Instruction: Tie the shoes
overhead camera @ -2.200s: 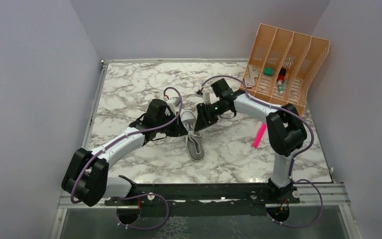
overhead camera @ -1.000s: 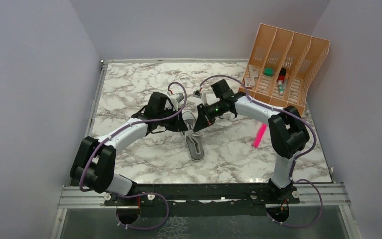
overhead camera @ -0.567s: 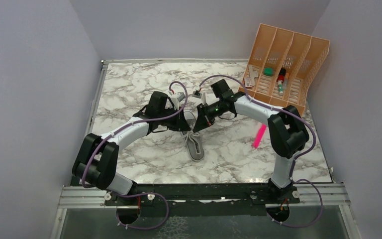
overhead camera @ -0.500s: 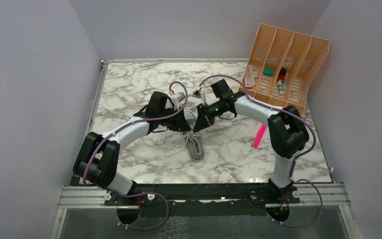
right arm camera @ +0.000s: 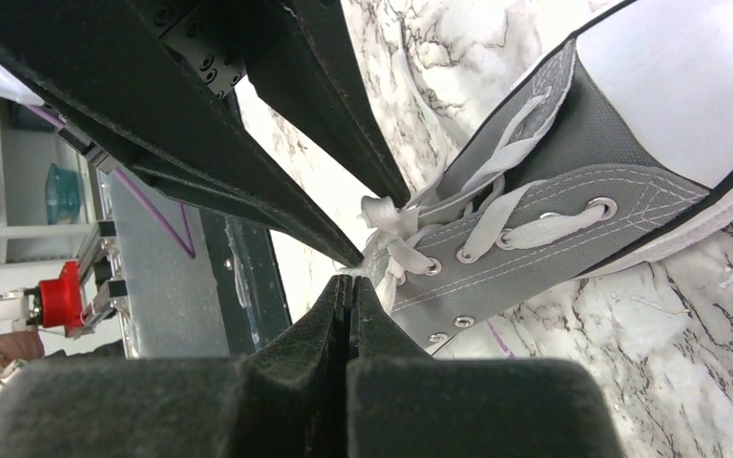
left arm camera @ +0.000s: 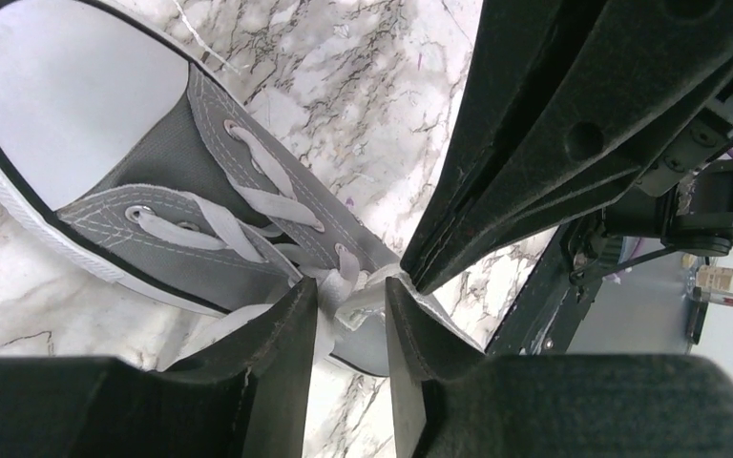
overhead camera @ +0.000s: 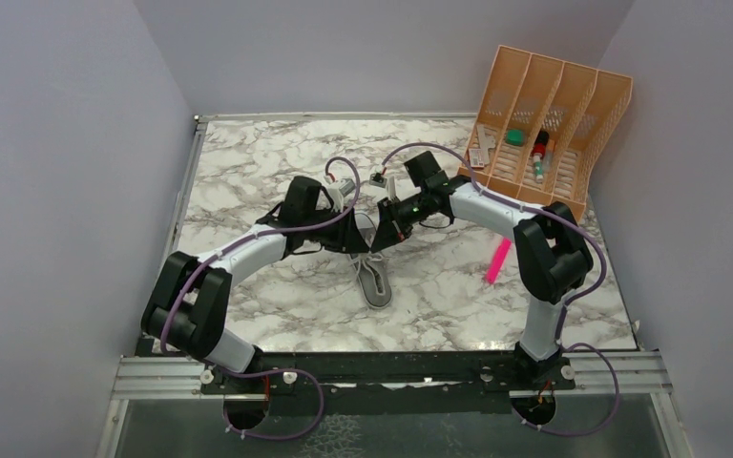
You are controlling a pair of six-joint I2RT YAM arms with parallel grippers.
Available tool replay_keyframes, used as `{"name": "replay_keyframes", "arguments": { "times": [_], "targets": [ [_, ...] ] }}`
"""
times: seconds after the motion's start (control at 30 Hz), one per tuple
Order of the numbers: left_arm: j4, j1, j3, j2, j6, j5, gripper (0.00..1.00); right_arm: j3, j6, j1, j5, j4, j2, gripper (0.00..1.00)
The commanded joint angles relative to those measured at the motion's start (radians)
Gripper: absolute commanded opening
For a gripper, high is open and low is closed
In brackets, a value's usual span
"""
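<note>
While left fingers [left arm camera: 272, 358] straddle the laces [left arm camera: 344, 291] of one shoe [overhead camera: 376, 282], parted, right fingers [right arm camera: 320, 329] sit clenched beside them; one four-slot rack [overhead camera: 582, 100] on worktop [overhead camera: 267, 162] holds several small items [overhead camera: 539, 145]

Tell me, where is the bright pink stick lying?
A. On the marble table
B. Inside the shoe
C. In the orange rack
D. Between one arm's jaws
A: the pink stick lies flat on the marble table, off to the right of the shoe.
</note>
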Motion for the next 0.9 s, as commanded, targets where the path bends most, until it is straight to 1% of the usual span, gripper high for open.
{"name": "replay_keyframes", "arguments": {
  "times": [0.0,0.17,0.3,0.47,0.53,0.63,0.77,0.87],
  "targets": [
    [0.04,0.008,-0.031,-0.043,0.019,0.035,0.35,0.019,0.024,0.007,0.035,0.004,0.023,0.01],
    [0.086,0.01,-0.052,-0.043,-0.001,0.076,0.39,0.014,0.031,0.005,0.017,0.012,0.032,0.01],
    [0.123,0.011,-0.07,-0.054,-0.019,0.077,0.42,0.023,0.017,0.005,0.018,-0.004,0.039,0.01],
    [0.125,0.011,-0.068,-0.043,-0.01,0.108,0.44,0.027,0.028,0.005,-0.008,0.011,0.037,0.01],
    [0.103,0.011,-0.058,-0.038,0.012,0.105,0.44,0.032,0.028,0.005,-0.008,0.01,0.037,0.01],
    [0.079,0.01,-0.047,-0.027,0.039,0.117,0.43,0.036,0.035,0.005,-0.01,0.015,0.036,0.01],
    [0.038,0.011,-0.028,-0.016,0.065,0.103,0.38,0.039,0.049,0.006,-0.017,0.028,0.035,0.01],
    [0.03,0.011,-0.024,-0.013,0.078,0.097,0.32,0.044,0.05,0.006,-0.026,0.025,0.038,0.01]
  ]
}}
